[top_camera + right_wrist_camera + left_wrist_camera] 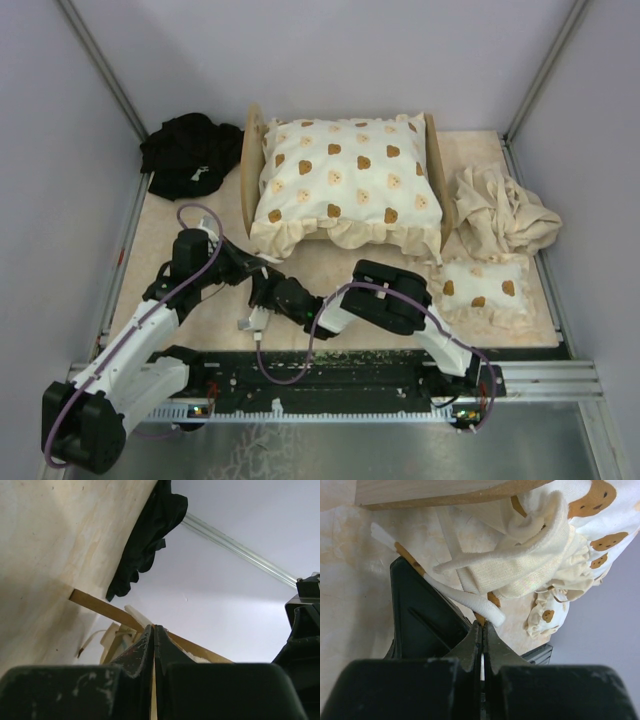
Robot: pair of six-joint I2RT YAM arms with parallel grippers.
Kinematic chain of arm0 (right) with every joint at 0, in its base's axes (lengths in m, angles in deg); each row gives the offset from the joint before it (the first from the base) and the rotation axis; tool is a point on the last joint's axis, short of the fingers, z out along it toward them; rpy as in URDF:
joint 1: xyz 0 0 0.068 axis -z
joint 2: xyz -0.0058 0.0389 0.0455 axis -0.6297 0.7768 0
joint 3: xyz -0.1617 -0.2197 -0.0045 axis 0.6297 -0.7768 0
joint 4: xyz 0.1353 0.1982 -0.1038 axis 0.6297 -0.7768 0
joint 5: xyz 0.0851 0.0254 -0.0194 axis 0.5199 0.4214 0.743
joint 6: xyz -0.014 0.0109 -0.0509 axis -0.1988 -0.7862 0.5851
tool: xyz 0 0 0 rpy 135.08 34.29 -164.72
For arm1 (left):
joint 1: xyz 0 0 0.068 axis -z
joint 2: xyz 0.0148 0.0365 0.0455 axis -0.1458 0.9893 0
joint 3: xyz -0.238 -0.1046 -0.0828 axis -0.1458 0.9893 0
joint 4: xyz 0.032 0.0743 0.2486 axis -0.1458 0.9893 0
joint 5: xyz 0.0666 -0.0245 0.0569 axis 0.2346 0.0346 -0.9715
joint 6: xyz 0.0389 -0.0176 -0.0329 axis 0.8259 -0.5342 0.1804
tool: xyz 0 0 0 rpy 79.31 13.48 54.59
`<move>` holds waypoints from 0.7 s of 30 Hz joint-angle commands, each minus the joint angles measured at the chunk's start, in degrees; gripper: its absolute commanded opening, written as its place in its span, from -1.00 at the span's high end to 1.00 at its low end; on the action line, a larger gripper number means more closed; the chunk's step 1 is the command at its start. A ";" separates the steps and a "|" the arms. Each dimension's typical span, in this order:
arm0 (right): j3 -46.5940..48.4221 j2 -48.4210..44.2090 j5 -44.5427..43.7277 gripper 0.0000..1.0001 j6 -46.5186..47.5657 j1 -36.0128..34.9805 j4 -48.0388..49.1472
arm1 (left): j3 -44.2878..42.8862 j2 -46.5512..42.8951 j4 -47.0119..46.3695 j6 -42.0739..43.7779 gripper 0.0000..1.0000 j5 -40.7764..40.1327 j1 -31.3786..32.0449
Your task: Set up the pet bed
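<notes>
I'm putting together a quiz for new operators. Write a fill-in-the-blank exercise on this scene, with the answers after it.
1. In the top view, the black cloth lies to the ___ of the pet bed.
2. The large cushion on the bed carries ___ prints.
3. The small pillow lies on the table, off the bed's ___ end.
4. The left fingers and the right fingers are both ___.

Missing words: left; brown; right; shut.

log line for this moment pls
left gripper: jaws shut at large cushion frill | right gripper: jaws shut by pet bed | small cushion beside bed
</notes>
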 commanded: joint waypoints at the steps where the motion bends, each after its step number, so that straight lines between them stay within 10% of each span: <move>1: -0.74 -0.93 1.22 1.00 -2.08 -0.50 1.74 | -1.64 -0.21 0.07 0.94 1.00 0.87 -0.27; 7: -4.90 -6.99 5.84 1.00 -19.07 -2.53 -6.17 | -0.77 0.05 -1.97 3.15 1.00 2.63 -0.27; 15: -6.74 -6.25 3.70 1.00 -16.50 -3.06 -5.51 | -0.54 0.74 -1.35 1.91 1.00 2.57 -0.29; 19: -5.96 -4.09 -0.47 0.06 -10.08 -3.06 -2.42 | -0.63 0.91 -1.24 1.40 1.00 2.68 -0.29; 21: -5.93 -2.85 -1.50 -0.07 -6.57 -3.10 0.87 | -0.67 0.84 -1.02 1.36 1.00 2.67 -0.33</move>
